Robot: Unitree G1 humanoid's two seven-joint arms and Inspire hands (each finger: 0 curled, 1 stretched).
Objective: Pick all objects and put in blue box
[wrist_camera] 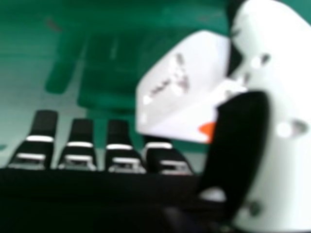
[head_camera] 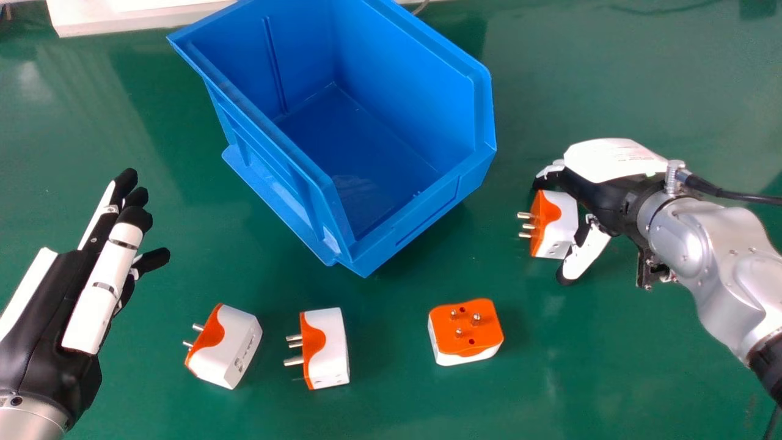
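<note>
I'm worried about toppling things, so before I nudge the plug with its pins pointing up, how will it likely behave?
The plug will probably slide rather than roll, since its body is blocky. Tipping seems unlikely, as it sits low and wide. It should feel stiff, given its hard-looking shell.

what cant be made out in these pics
- Whether the right hand has a firm grip on the adapter beside it: head view, the hand's back covers part of the contact.
- The blue box's far top corner: cut off by the head view's top edge.
- The pins-up adapter's underside: head view, its own body hides it.
- The rest of the left forearm: head view, bottom edge.
</note>
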